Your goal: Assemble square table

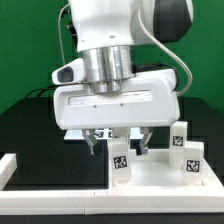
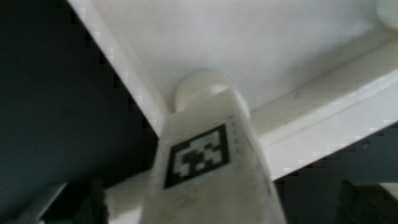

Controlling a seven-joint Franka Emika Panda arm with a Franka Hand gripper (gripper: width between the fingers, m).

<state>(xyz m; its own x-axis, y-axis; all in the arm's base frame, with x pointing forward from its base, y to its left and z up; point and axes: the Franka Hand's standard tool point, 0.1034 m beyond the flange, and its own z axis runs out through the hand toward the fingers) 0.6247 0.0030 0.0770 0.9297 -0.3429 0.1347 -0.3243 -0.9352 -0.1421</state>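
The white square tabletop (image 1: 155, 178) lies at the front of the table, and in the wrist view its raised edge (image 2: 267, 50) fills the background. Three stubby white legs with tags stand upright on it: one near the corner on the exterior view's left (image 1: 120, 160) and two on the exterior view's right (image 1: 180, 136) (image 1: 192, 158). My gripper (image 1: 120, 142) hangs directly over the left leg, its fingers spread on either side of the leg's top. In the wrist view that leg (image 2: 210, 150) stands between the dark fingers (image 2: 71, 205), with gaps on both sides. The gripper is open.
Long white border rails run along the exterior view's left (image 1: 18, 165) and along the front (image 1: 90, 197). The black table surface (image 1: 30, 125) lies behind them. A green backdrop stands behind the arm.
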